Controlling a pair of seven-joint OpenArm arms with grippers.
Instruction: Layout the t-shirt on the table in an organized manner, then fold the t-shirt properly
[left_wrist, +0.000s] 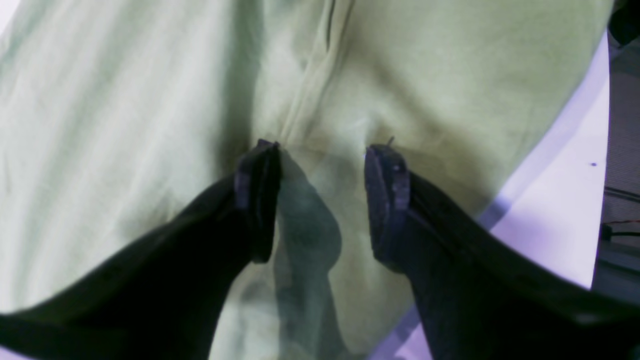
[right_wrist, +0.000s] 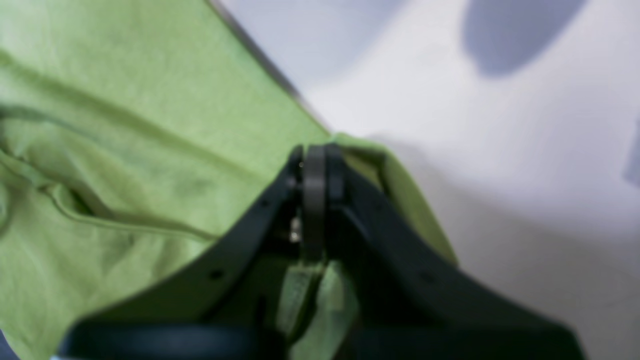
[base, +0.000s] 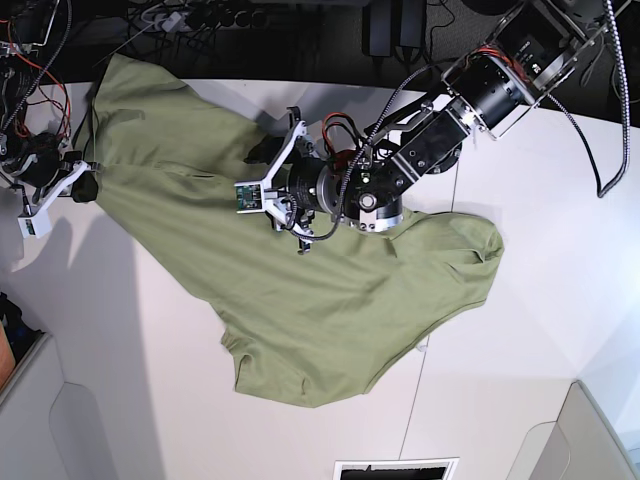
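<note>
The olive-green t-shirt (base: 300, 290) lies spread and rumpled, running diagonally across the white table (base: 520, 300). In the base view my right gripper (base: 86, 184) sits at the shirt's far left edge. In the right wrist view that gripper (right_wrist: 315, 155) is shut on a fold of the t-shirt (right_wrist: 125, 150) edge, with cloth bunched between the fingers. My left gripper (base: 265, 150) hovers over the shirt's upper middle. Seen from the left wrist, it (left_wrist: 325, 150) stands open just above the t-shirt (left_wrist: 425, 75), a seam running up from between its fingers (left_wrist: 260, 175).
Cables and electronics (base: 180, 15) crowd the table's back edge. Grey panels stand at the lower left (base: 40, 420) and lower right (base: 590, 440) corners. A thin dark seam (base: 418, 400) crosses the tabletop, and a vent (base: 395, 468) sits at the front edge.
</note>
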